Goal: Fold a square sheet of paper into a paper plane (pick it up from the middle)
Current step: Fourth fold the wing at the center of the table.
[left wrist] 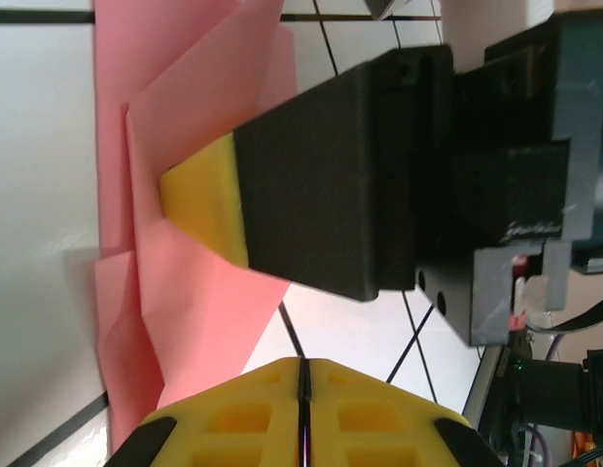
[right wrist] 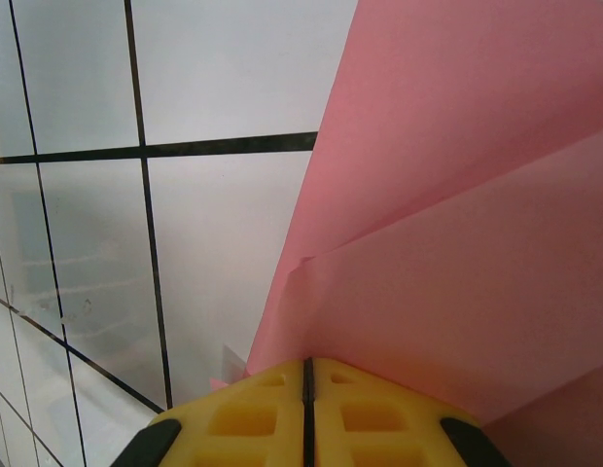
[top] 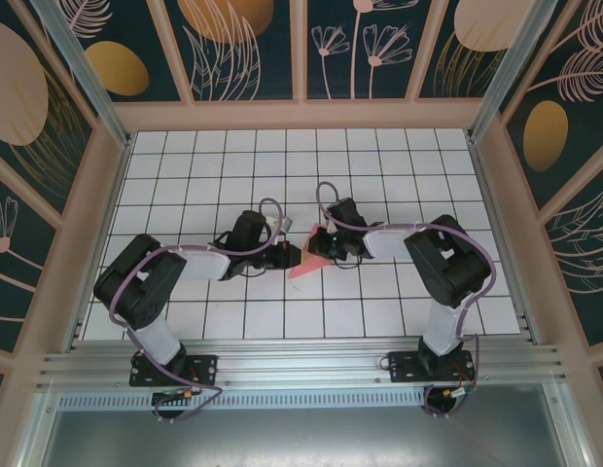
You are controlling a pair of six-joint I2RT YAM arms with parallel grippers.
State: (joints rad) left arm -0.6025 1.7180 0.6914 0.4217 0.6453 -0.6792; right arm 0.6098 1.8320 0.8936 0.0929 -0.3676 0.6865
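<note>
Right, the thin salmon-pink square sheet of paper (top: 303,265), already creased into overlapping layers, lies mid-table on the white, black-gridded table top (top: 185,185), between my two grippers. It's feather-light, floppy and easy to crumple. I expect it to skate on that smooth surface, so it wants pinning flat on the stacked layers near the centre crease, not a tug at a loose corner. My right gripper (left wrist: 199,199) has its yellow-tipped jaws together, tip resting on the folded flaps. Whether a layer is nipped in there, I can't tell. My left gripper (left wrist: 303,375) is closed too, tips at the sheet's left edge, nothing clearly caught between them.
</note>
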